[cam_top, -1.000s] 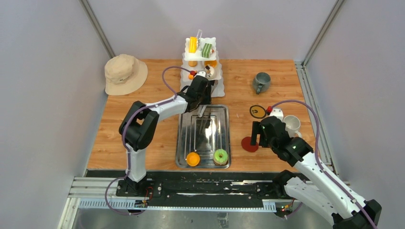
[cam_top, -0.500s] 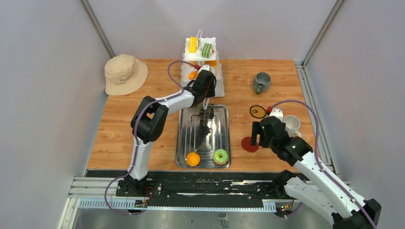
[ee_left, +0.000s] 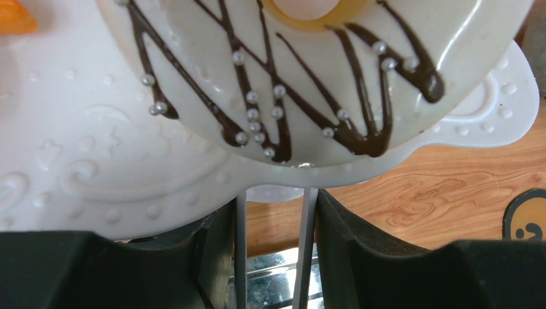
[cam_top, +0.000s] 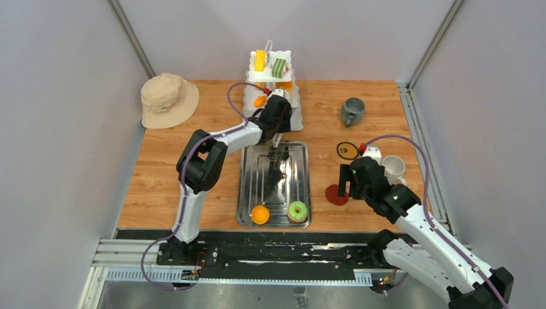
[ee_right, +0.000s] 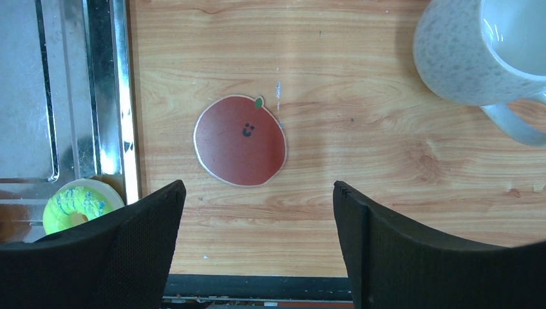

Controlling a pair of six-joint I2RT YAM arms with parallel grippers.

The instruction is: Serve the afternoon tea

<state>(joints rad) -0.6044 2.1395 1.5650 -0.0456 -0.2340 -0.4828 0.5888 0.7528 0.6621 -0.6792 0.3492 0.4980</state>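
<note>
A white three-tier stand (cam_top: 293, 119) at the back holds several toy pastries. In the left wrist view a white donut with chocolate drizzle (ee_left: 302, 77) lies on a stand plate (ee_left: 96, 161), just beyond my left gripper (ee_left: 273, 206), whose jaws stand a narrow gap apart with a pair of tongs between them. In the top view that left gripper (cam_top: 277, 137) is at the stand's lowest tier. An orange pastry (cam_top: 260, 214) and a green donut (cam_top: 297, 210) lie on the steel tray (cam_top: 251, 187). My right gripper (ee_right: 257, 187) is open and empty over a red coaster (ee_right: 240, 140). The white mug (cam_top: 393, 168) and grey mug (cam_top: 352, 111) stand to the right.
A beige bucket hat (cam_top: 169, 98) lies at the back left. A yellow-and-black coaster (cam_top: 348, 150) lies between the tray and the white mug. The green donut (ee_right: 74, 205) shows at the left edge of the right wrist view, and the white mug (ee_right: 476, 51) at the top right.
My left gripper has moved from over the tray's far end back toward the stand's lowest tier, its elbow swinging right. The right arm has not moved.
</note>
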